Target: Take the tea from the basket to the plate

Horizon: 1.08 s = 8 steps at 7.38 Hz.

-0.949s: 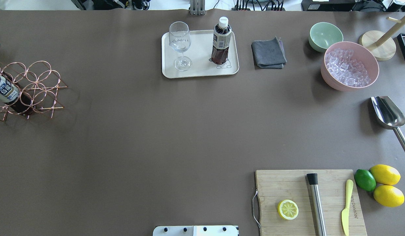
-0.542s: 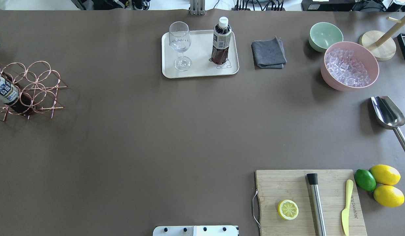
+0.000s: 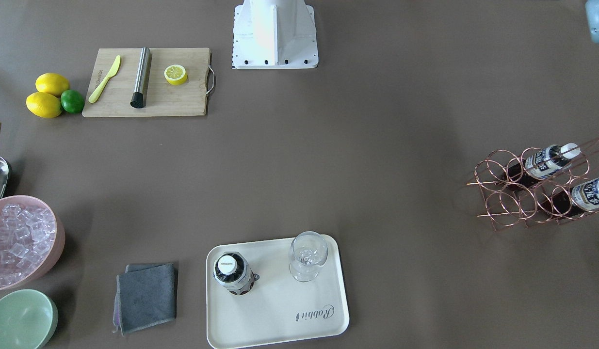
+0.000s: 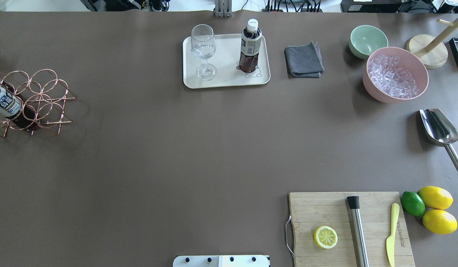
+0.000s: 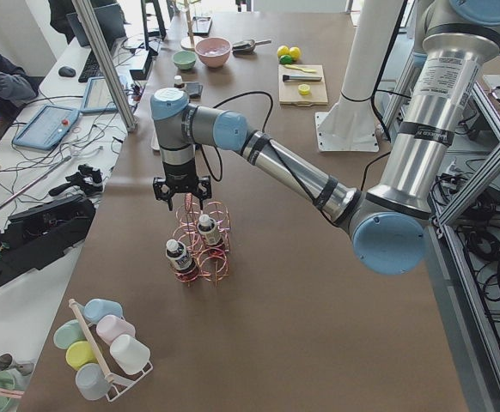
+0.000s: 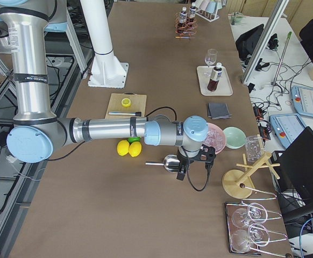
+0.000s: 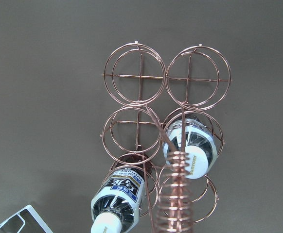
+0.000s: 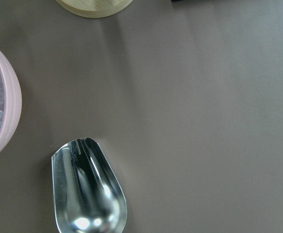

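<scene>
At the overhead view's left edge the basket [image 4: 36, 100] holds two more bottles [image 3: 546, 162]. The left gripper [image 5: 181, 194] hangs above it, and its jaws are opening. Upper centre, the tea [image 4: 250, 46] stands upright on the plate [image 4: 229, 79] beside a glass [image 4: 203, 48], so the job looks done. Far right, the right gripper [image 6: 191, 164] hangs by the scoop [image 4: 438, 128], jaws wide open. Since a moment ago, the basket has shifted faintly and the left jaws have opened wider.
</scene>
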Tool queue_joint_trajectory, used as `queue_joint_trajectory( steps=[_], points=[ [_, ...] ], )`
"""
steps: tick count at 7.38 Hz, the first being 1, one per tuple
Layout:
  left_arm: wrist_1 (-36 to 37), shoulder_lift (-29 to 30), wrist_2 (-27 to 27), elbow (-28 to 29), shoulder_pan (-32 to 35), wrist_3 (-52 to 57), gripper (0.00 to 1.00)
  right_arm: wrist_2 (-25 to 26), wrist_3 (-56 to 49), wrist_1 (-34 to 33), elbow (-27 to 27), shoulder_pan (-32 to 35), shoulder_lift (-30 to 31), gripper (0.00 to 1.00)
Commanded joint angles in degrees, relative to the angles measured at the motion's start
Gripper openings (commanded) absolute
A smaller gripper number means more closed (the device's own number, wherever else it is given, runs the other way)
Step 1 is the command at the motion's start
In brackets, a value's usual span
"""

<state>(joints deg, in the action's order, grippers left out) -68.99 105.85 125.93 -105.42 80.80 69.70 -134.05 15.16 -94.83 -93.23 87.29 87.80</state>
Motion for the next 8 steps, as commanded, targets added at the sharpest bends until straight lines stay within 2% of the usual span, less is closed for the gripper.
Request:
queue_joint_trajectory(
  steps=[1, 3, 6, 8],
  points=[
    [1.0, -1.2, 0.0, -0.1, 3.0, -0.1, 0.98, -0.1, 0.0, -0.1, 0.0, 0.0, 0.2, 1.0],
    [1.8, -4.1, 0.7, 0.6, 8.0, -1.7, 0.98, -0.2, 0.1, -0.1, 0.1, 0.0, 0.6, 1.0],
    [1.1, -8.3, 5.5, 2.6, 10.8, -22.3, 0.98, -0.2, 0.1, -0.1, -0.1, 0.0, 0.6, 1.0],
    [0.9, -8.7, 7.4, 3.5, 10.8, -32.6, 0.98, -0.2, 0.0, -0.1, -0.4, 0.0, 0.6, 1.0]
  ],
)
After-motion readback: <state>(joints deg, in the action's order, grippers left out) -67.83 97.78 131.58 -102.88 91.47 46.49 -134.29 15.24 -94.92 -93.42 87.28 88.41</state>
